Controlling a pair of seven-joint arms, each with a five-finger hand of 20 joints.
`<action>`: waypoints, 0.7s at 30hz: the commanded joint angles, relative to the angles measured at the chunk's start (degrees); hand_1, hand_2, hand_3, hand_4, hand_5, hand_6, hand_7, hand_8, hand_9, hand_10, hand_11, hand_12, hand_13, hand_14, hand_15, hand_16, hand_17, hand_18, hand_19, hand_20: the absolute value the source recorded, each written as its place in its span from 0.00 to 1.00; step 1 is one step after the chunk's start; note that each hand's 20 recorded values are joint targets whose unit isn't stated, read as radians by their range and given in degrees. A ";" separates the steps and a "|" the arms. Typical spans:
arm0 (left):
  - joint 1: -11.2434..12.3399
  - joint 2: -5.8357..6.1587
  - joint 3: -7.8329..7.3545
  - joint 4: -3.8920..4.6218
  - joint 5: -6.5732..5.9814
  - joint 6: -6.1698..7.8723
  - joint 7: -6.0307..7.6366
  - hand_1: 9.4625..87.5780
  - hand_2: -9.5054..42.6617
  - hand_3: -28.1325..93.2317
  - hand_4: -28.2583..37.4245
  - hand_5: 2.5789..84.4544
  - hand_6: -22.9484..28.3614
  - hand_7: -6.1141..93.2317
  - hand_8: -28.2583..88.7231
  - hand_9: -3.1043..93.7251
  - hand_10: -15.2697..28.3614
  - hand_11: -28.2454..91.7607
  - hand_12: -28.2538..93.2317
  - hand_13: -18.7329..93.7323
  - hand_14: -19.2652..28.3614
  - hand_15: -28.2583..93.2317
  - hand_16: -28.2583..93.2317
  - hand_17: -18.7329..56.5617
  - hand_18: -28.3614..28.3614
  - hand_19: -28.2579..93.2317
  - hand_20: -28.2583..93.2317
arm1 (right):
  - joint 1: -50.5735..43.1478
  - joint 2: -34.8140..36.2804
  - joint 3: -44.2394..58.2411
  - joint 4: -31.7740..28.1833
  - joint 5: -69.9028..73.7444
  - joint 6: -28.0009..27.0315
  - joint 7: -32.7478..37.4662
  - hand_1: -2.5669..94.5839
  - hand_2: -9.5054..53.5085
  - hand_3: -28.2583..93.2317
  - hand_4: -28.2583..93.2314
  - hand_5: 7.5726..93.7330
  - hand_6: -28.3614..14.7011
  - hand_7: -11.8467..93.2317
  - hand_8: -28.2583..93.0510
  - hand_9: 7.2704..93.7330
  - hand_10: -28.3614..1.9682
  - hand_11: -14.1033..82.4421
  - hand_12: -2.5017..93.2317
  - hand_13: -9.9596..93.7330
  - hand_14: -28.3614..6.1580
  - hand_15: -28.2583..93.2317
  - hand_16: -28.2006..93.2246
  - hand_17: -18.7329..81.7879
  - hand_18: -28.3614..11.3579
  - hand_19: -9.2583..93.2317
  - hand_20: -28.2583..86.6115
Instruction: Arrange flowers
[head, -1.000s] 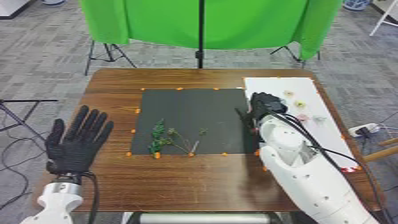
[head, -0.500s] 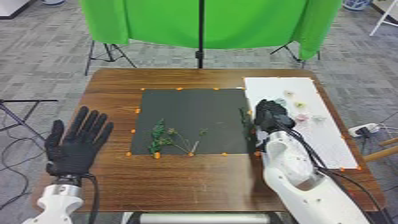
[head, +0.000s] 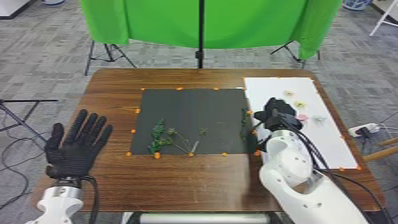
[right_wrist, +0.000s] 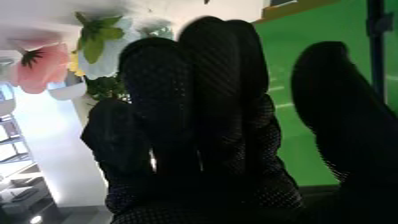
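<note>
Over the left edge of the worktop (head: 187, 192), left hand (head: 73, 159) released, fingers straight and pointing toward the far edge. On the dark mat (head: 191, 102), close to its near left corner, a leafy green sprig (head: 158, 136), with thin stems (head: 184, 142) just beside. Along the mat's right edge, another green sprig (head: 245, 122). Just beside that, right hand (head: 279, 114) empty, fingers nearly closed, over the white sheet (head: 271, 85). On that sheet, toward the worktop's right edge, a pink flower (head: 303, 117), then a pale flower (head: 321, 119).

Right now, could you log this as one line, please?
right hand: nearly closed, over white sheet | left hand: open | green sprigs: on black mat
</note>
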 joint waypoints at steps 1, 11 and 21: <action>0.12 -0.25 0.64 0.09 0.11 0.52 -0.58 0.25 0.40 0.84 0.00 0.52 0.64 0.14 0.17 0.44 0.72 0.35 0.31 0.43 0.74 0.45 0.19 0.17 0.72 0.47 0.32 | 2.73 -2.29 -1.72 6.21 -2.38 -9.64 -1.39 0.33 0.07 0.87 0.06 0.84 0.55 0.46 0.14 0.91 0.36 0.50 0.29 0.86 0.40 0.73 0.45 0.64 0.01 1.00 0.80; 0.94 -0.37 0.48 -0.16 -0.43 0.96 -0.22 0.25 0.40 0.84 0.00 0.52 0.64 0.14 0.17 0.44 0.72 0.35 0.31 0.42 0.74 0.45 0.19 0.17 0.72 0.47 0.32 | 2.71 -4.09 -3.99 5.08 3.98 -14.34 -0.53 0.55 0.00 0.86 0.02 0.88 0.54 0.36 0.33 0.93 0.44 0.44 0.38 0.86 0.43 0.73 0.45 0.62 0.01 1.00 0.79; -0.27 -0.07 0.59 0.44 -0.86 0.80 -1.51 0.25 0.39 0.84 0.00 0.52 0.64 0.14 0.17 0.44 0.72 0.36 0.32 0.42 0.74 0.46 0.19 0.16 0.73 0.48 0.32 | 1.59 -4.77 -6.10 0.74 4.94 -13.13 -2.92 0.56 0.00 0.88 0.03 0.89 0.55 0.38 0.38 0.95 0.46 0.46 0.41 0.87 0.41 0.75 0.47 0.63 0.00 1.00 0.83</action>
